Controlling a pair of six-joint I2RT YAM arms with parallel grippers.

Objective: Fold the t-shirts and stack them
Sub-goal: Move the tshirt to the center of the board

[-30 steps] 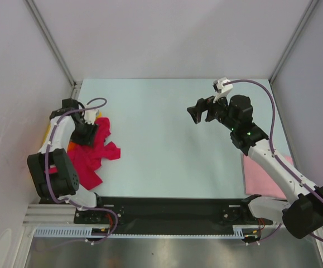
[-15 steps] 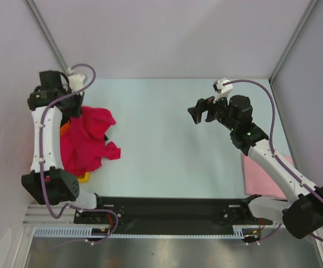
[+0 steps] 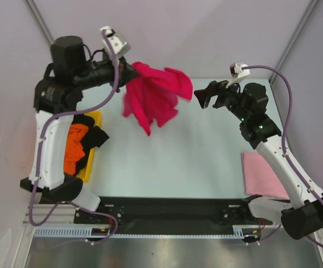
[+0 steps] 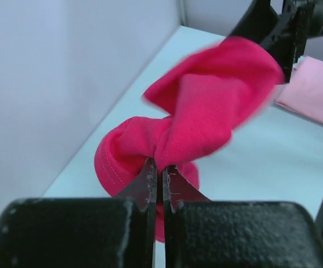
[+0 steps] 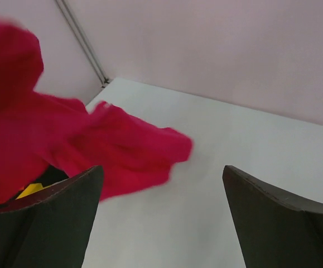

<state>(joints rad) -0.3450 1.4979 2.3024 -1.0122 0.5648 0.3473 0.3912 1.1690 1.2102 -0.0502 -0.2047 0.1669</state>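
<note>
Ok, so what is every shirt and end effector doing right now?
red t-shirt: bunched up, hanging in the air from the left end effector
left end effector: shut on the red t-shirt
right end effector: open, holding nothing
orange t-shirt: crumpled in the yellow tray
black t-shirt: crumpled, spilling over the tray's edge
pink t-shirt: lying flat on the table

Crimson red cloth t-shirt (image 4: 206, 114) blurred beyond the left hand (image 4: 160, 167), cut off left of the right hand (image 5: 161, 173), yellow plastic tray (image 3: 93, 118) mostly hidden under orange cloth t-shirt (image 3: 72, 151) and black cloth t-shirt (image 3: 96, 138)
</note>
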